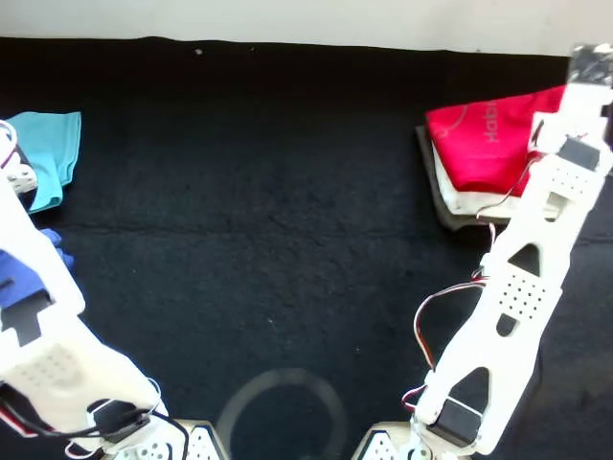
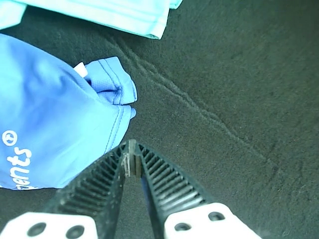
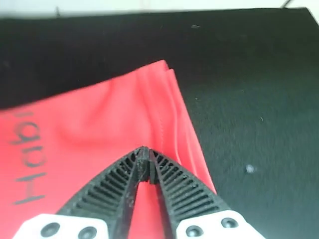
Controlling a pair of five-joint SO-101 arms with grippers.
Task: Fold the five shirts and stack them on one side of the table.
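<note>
On the black-covered bench (image 1: 268,192), a stack is seen at the far right side: a folded red shirt (image 1: 479,144) is laid on top of a white shirt (image 1: 460,199), under which a grey shirt (image 1: 433,182) is placed. The right claw (image 3: 145,162) is held closed, its tips pressed together directly over the red shirt (image 3: 99,129) near its folded edge. At the opposite side, a teal shirt (image 1: 53,144) is spread near the bench's edge, with a crumpled blue shirt (image 2: 50,114) lying just beside it. The left claw (image 2: 131,155) is likewise closed, positioned over bare cloth just beside the blue shirt's hem.
</note>
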